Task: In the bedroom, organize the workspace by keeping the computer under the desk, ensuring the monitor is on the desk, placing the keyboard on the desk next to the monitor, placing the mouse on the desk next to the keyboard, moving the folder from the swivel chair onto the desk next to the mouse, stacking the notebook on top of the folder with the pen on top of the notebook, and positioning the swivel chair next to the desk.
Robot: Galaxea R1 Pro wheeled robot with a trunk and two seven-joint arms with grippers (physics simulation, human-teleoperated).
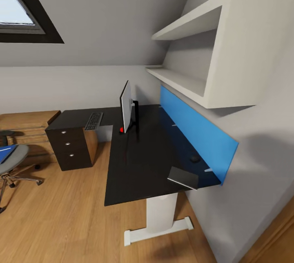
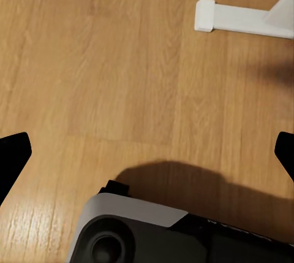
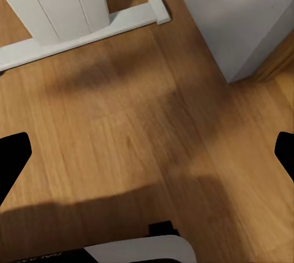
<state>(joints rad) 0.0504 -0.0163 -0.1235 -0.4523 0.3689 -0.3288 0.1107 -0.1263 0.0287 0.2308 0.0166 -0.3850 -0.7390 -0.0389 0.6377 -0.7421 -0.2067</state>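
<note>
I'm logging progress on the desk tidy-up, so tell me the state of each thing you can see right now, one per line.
monitor: upright on the desk.
keyboard: flat on the desk's far wing.
mouse: on the desk by the blue wall panel.
notebook: flat at the desk's near corner.
folder: on the swivel chair.
drawer unit: drawers closed.
left gripper: open, empty.
right gripper: open, empty.

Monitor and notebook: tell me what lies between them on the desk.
In the head view, bare black desk top lies between the monitor and the notebook.
</note>
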